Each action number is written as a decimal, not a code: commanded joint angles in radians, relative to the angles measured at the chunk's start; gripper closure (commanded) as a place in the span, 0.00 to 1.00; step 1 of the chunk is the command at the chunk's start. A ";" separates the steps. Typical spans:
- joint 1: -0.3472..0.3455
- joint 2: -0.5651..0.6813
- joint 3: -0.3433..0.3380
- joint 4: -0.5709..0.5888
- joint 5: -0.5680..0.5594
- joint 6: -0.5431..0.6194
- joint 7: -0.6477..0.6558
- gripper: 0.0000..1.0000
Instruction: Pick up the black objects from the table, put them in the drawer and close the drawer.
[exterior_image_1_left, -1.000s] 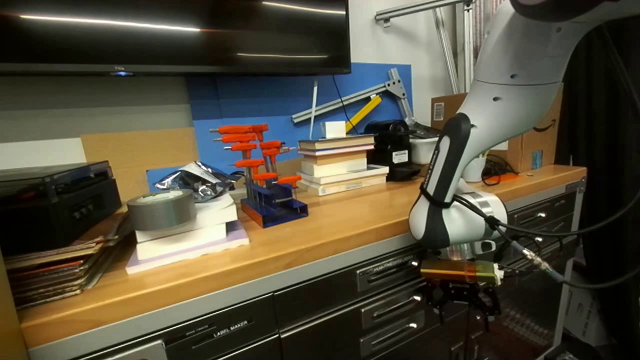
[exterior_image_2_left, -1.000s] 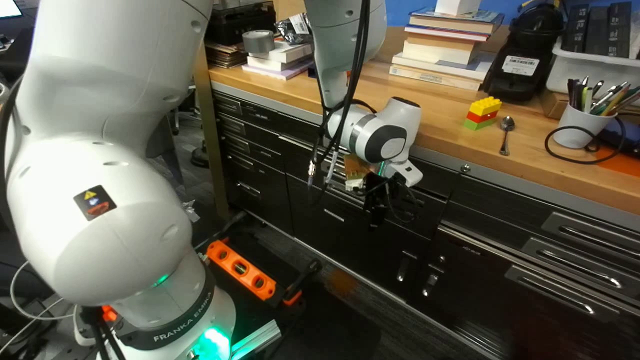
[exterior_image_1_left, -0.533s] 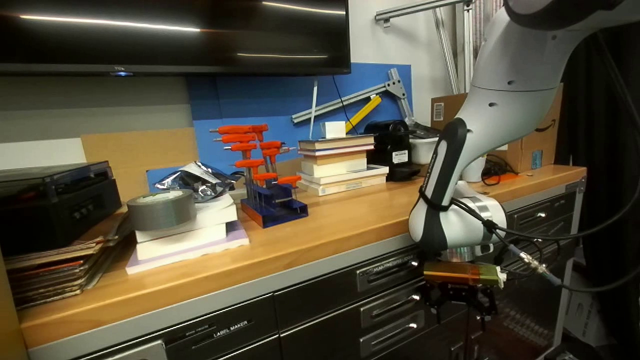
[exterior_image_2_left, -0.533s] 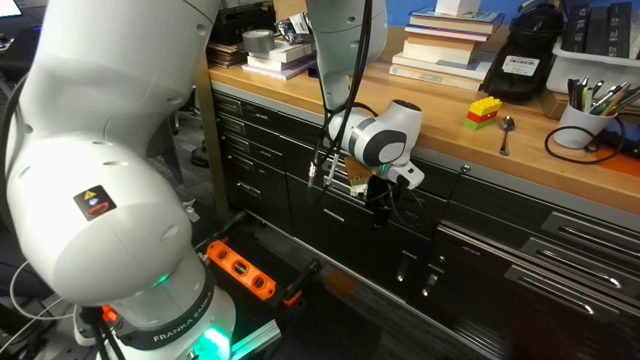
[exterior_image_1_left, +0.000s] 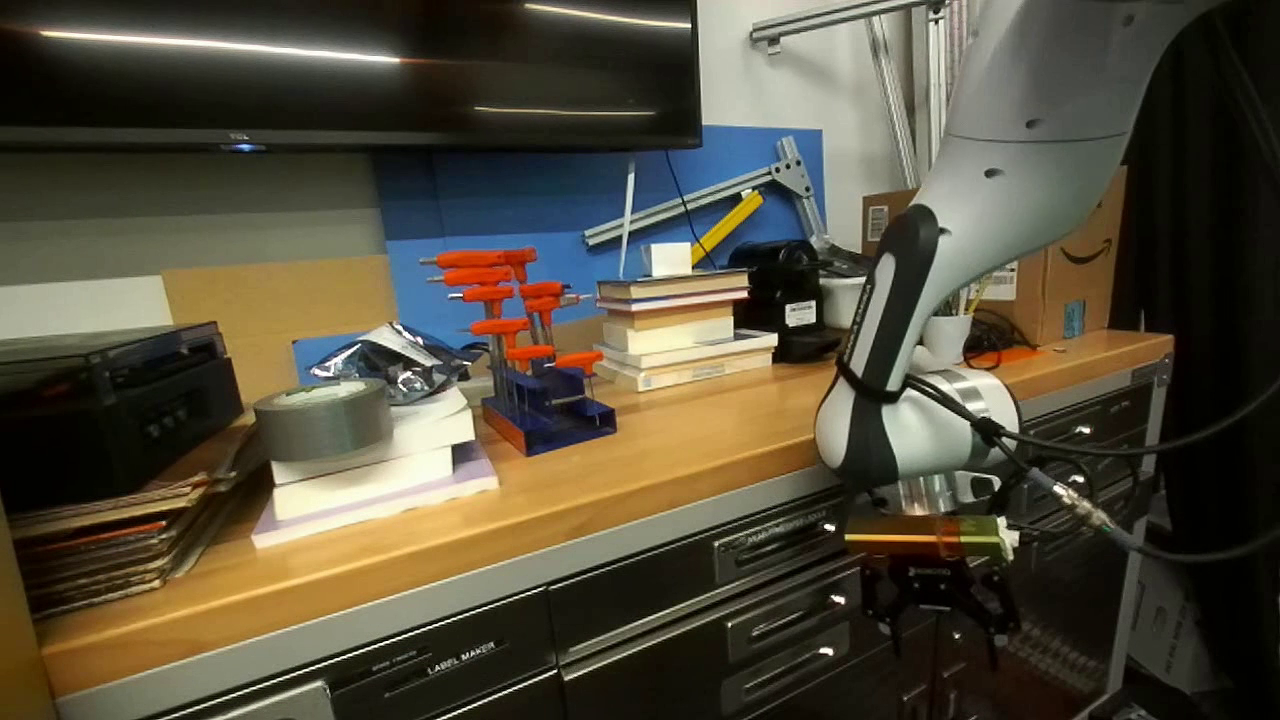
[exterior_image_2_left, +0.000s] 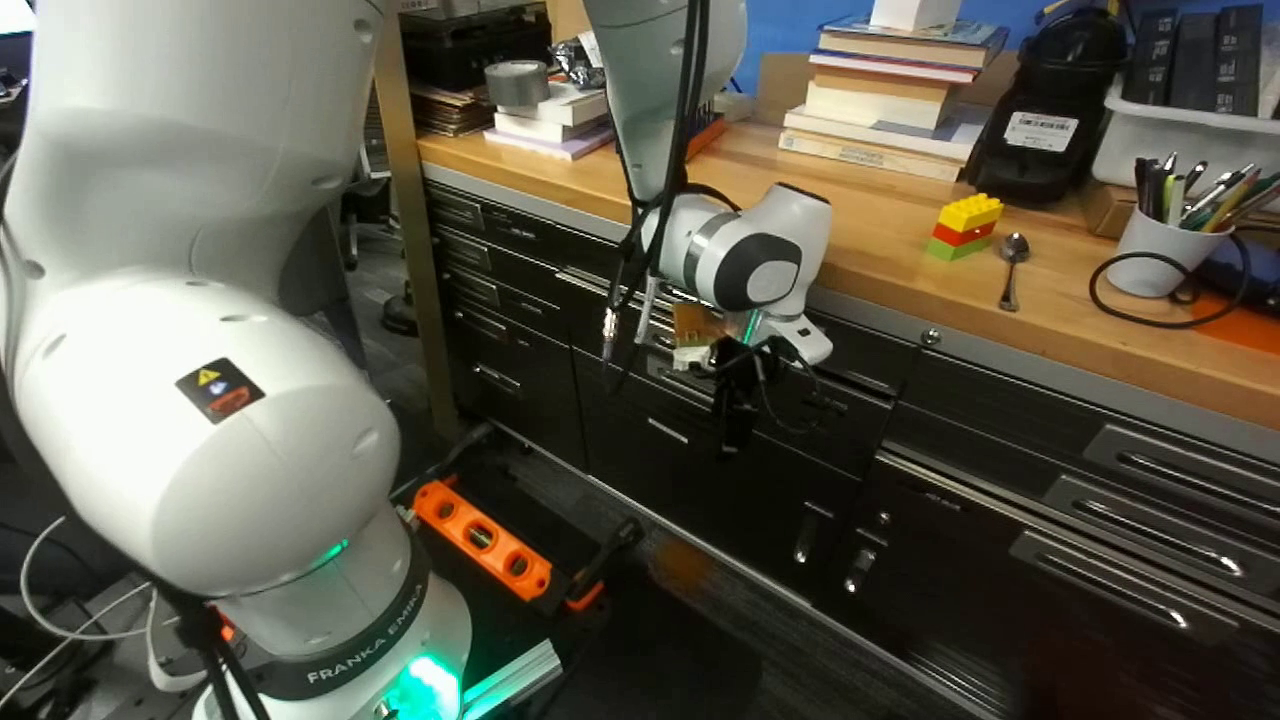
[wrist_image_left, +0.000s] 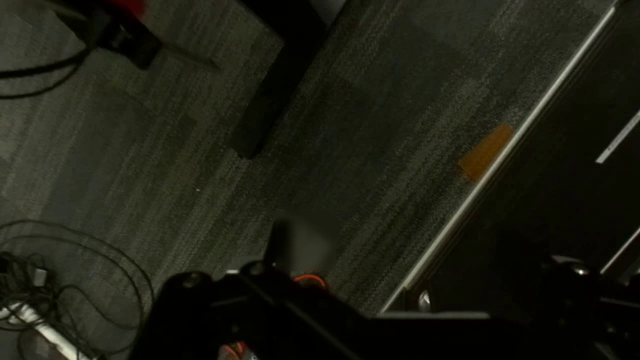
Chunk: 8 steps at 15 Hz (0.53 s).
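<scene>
Sliding sideways, pincer (exterior_image_1_left: 944, 648) wide apart, my arm (exterior_image_1_left: 1010, 215) is hiding some of the table (exterior_image_1_left: 690, 440) running lengthwise along the wall (exterior_image_1_left: 740, 90).

The white arm (exterior_image_1_left: 1010, 220) has a black pincer (exterior_image_1_left: 944, 655).

We read "TCL" on the screen (exterior_image_1_left: 340, 75), "LABEL MAKER" on a drawer (exterior_image_1_left: 500, 650), "FRANKA EMIKA" and warning triangle (exterior_image_2_left: 209, 377) on the arm (exterior_image_2_left: 260, 470).
</scene>
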 joint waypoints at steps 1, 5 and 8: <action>0.081 -0.201 -0.047 -0.129 -0.073 -0.140 0.130 0.00; 0.088 -0.406 -0.019 -0.170 -0.246 -0.303 0.142 0.00; 0.058 -0.561 0.044 -0.161 -0.358 -0.427 0.054 0.00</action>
